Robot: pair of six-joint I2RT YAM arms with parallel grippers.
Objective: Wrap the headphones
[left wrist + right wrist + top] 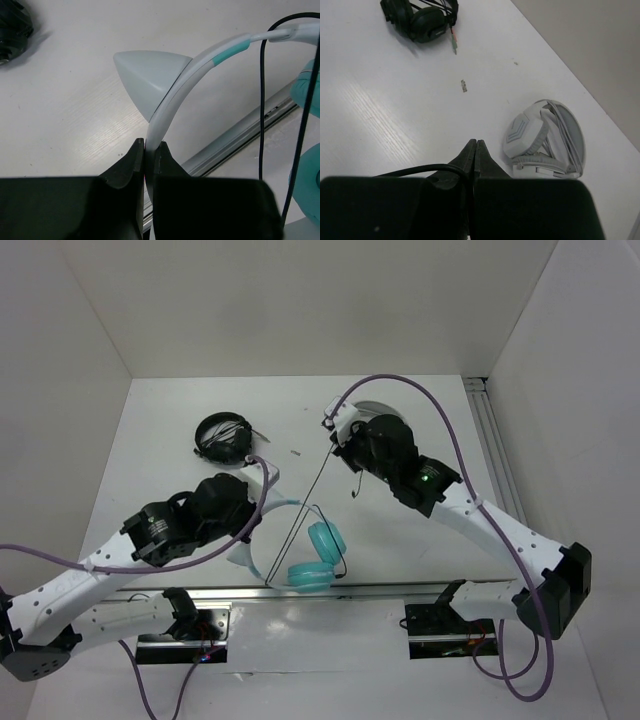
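Clamping headphones point(200, 65) in left jaws, taut cable point(420, 169) in right jaws

Teal on the round cups of the headphones point(312, 573), near centre; pale white-blue on the headband point(172, 97), with a short teal band and a pale grey ear point. Thin black cable point(261, 100). All-black headphones point(223, 436) far left (plug tips pink and green). Grey-and-white headphones point(542, 137) far right. White table point(170, 420), faintly streaked. Black left gripper point(149, 149) and right gripper point(475, 146), white arms point(60, 590), purple wiring point(440, 405).

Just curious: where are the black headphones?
Top view: the black headphones lie on the table, left of centre, beyond the left tool gripping the teal headphones.
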